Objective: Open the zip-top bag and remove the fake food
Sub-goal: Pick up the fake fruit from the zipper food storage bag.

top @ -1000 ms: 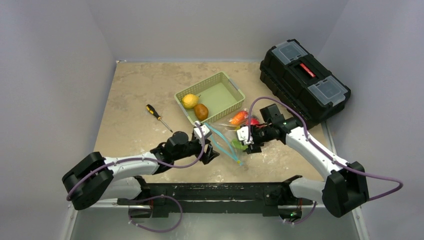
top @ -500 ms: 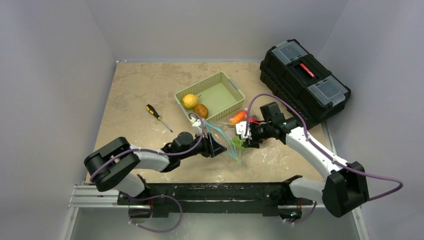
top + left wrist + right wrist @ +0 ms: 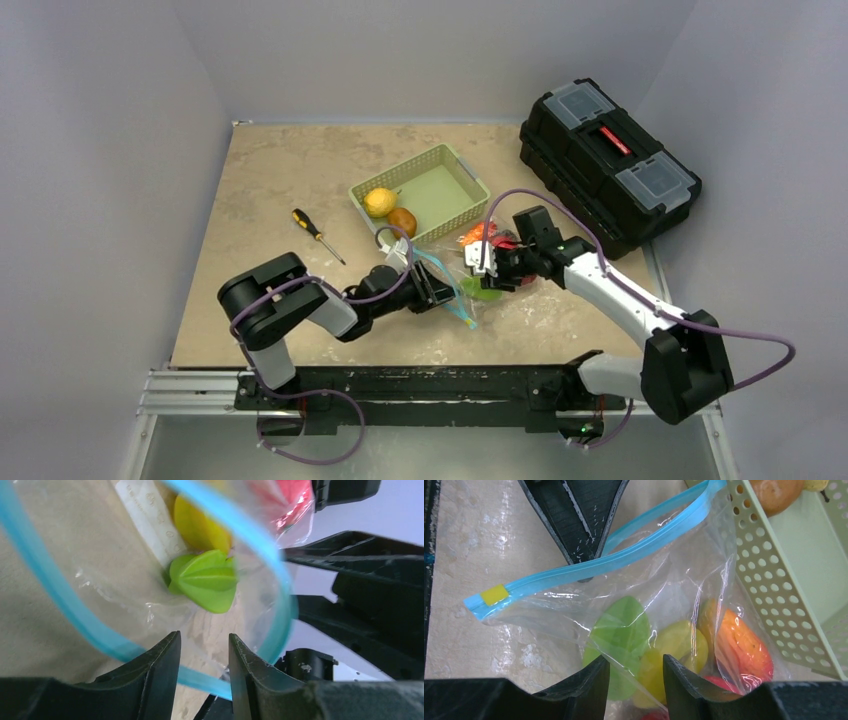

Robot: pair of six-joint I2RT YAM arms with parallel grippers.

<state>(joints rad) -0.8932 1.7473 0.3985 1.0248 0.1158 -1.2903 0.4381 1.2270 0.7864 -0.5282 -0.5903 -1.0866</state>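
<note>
Left gripper point(image 3: 432, 290) and right gripper point(image 3: 487, 270) face each other, in the overhead view, across the zip-top bag point(image 3: 462, 306). It lies on the table point(image 3: 270, 170) a little toward the near edge, right against the near corner of the green basket point(image 3: 452, 160). Two pieces of fake food point(image 3: 379, 202) sit in the basket and the rest show inside the bag. A screwdriver point(image 3: 317, 234) lies toward the left edge and a black toolbox point(image 3: 608, 150) sits at the far right corner. From the left wrist, the fingers point(image 3: 150, 680) stand narrow but apart, with the blue zipper strip point(image 3: 60, 605) crossing the gap between them, not pinched. The bag's mouth gapes in a loop, with a green piece point(image 3: 205, 580) and a yellow one point(image 3: 200, 527) just inside. From the right wrist, that gripper's jaws are likewise narrow and apart, straddling clear film right over the green piece. The strip with its yellow tab point(image 3: 494, 595) runs beyond the tips. The step in hand looks to be taking hold of both sides to spread the mouth. To do it well, each gripper should close on one layer only: the left on the stiff strip, the right on film clear of the fruit. Then they should pull apart low and gently, so nothing tears or spills.
</note>
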